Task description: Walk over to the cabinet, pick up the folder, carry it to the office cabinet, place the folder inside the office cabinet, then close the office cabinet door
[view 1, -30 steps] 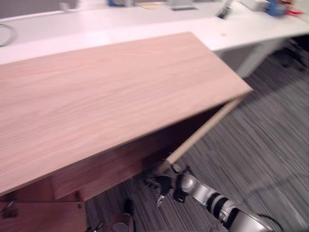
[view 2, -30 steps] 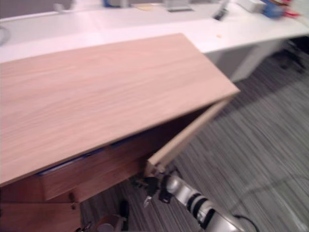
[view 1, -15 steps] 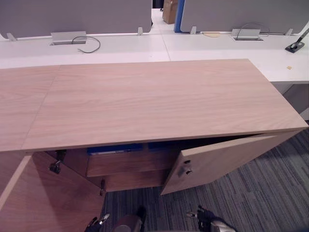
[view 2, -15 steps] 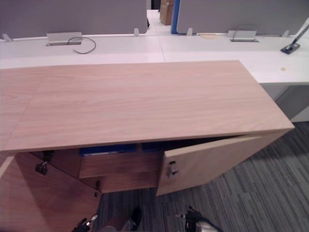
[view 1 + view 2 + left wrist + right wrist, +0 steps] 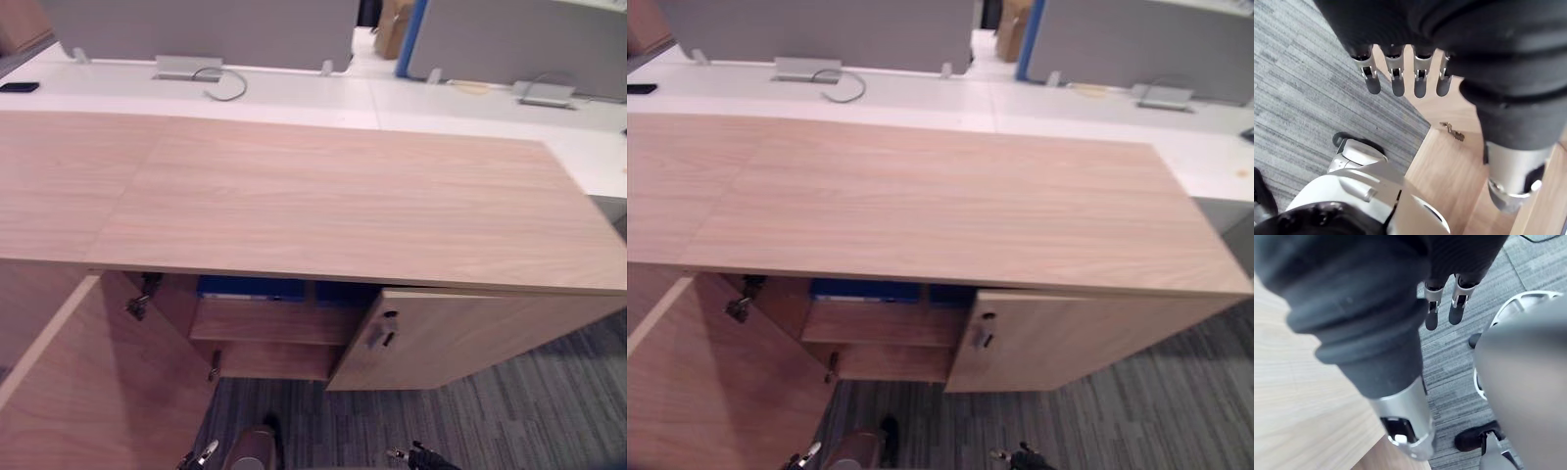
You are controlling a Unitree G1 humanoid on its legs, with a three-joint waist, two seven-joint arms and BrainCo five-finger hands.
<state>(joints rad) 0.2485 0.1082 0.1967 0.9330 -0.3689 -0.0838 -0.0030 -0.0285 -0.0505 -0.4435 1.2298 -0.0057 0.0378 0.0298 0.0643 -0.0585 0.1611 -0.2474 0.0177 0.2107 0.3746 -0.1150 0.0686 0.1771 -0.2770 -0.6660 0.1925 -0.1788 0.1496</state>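
With the blue folder (image 5: 250,287) lying on the shelf (image 5: 265,321) inside the cabinet (image 5: 323,196) and our left hand (image 5: 1397,78) and right hand (image 5: 1457,308) hanging loose-fingered and empty, we judge only closing remains: swing the wide-open left door (image 5: 98,392) and the ajar right door (image 5: 470,338) shut.

Quick count: one wooden cabinet (image 5: 323,206) with two doors, a left door (image 5: 98,392) and a right door (image 5: 470,338), with one lock (image 5: 380,331) on the right one. One shelf (image 5: 265,321) inside, with two blue folder edges (image 5: 250,287) on it; can't tell if that's one folder or two. Out back there are two grey screens (image 5: 206,29) and two silver cable boxes (image 5: 186,67).
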